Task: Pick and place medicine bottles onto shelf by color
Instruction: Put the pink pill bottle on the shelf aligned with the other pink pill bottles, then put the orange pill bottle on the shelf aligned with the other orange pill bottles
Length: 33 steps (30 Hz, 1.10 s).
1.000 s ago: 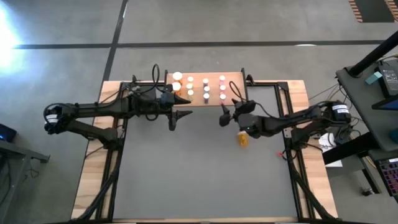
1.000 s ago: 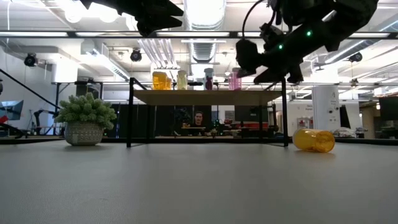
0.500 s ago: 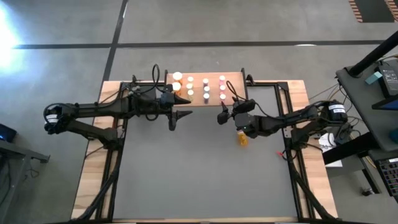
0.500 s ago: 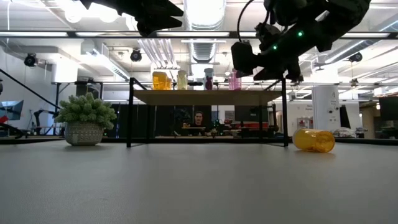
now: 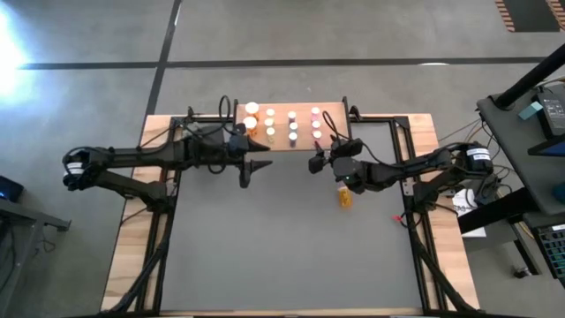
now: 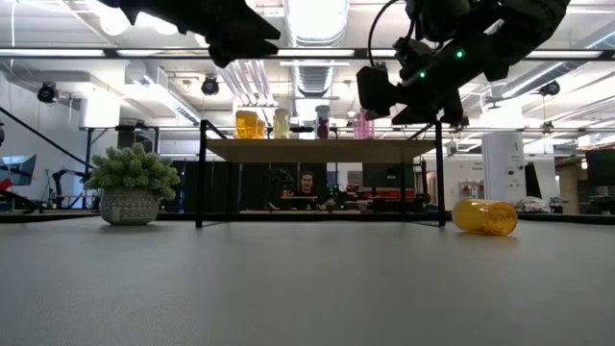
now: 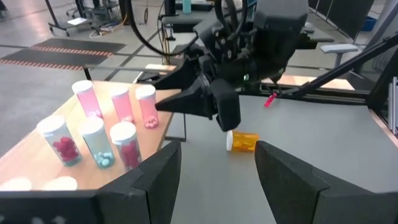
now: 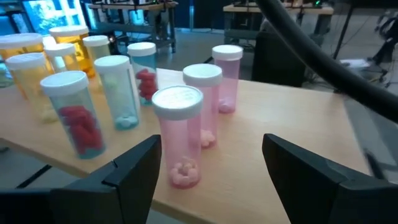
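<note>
The light-wood shelf (image 5: 331, 113) stands at the table's far middle. Several white-capped medicine bottles stand upright on it in rows: orange ones (image 5: 252, 109) at its left end, pink ones (image 5: 315, 124) at its right. One orange bottle (image 5: 344, 196) lies on its side on the grey table top, right of centre. My right gripper (image 5: 315, 163) hangs open and holds nothing at the shelf's near right corner. It faces a pink bottle (image 8: 180, 137), which stands beyond its fingers. My left gripper (image 5: 250, 168) hangs open with nothing between its fingers, off the shelf's near left corner.
A green bushy plant in a pot (image 6: 132, 183) stands on the table left of the shelf's legs. The grey table top (image 5: 265, 247) nearer than the shelf shows nothing but the lying bottle. In the low view a person (image 6: 307, 185) sits in the room behind.
My right gripper has turned a little at the wrist and edged toward the shelf's near right corner, staying open. The lying orange bottle and the bottles on the shelf have kept their places.
</note>
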Available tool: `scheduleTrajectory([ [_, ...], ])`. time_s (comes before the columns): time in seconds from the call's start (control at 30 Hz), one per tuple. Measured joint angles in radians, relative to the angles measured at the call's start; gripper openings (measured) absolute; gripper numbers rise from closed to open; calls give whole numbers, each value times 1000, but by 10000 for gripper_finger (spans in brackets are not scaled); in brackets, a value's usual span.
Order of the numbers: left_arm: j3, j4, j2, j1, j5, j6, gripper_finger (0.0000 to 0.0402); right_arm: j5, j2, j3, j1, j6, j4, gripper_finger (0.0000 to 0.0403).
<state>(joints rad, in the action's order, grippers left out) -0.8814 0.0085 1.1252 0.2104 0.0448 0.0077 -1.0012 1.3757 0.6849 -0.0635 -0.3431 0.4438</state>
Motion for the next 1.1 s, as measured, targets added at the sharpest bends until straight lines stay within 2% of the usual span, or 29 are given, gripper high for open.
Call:
scheduleTrajectory([
  [0.17,7,1,0,0,0,-1,190,63,-16,2,24,-63,0,267],
  [0.37,-2,10,0,0,0,-1,190,59,-53,40,87,-82,-90,270],
  [0.47,0,8,0,0,0,-1,190,58,-86,89,118,-207,-305,270],
  [0.6,-2,8,-1,-1,0,-2,190,92,-110,197,162,-527,-767,270],
  [0.7,-6,9,-2,-1,0,-2,190,248,-111,307,178,-821,-1138,269],
  [0.8,-13,9,-11,-1,0,-4,190,438,-97,402,180,-1007,-1419,271],
  [0.97,-19,10,-24,-1,1,-79,190,632,-82,496,201,-1071,-1698,272],
  [1.1,-15,9,-42,-1,3,-169,190,737,-106,515,223,-1055,-1771,271],
])
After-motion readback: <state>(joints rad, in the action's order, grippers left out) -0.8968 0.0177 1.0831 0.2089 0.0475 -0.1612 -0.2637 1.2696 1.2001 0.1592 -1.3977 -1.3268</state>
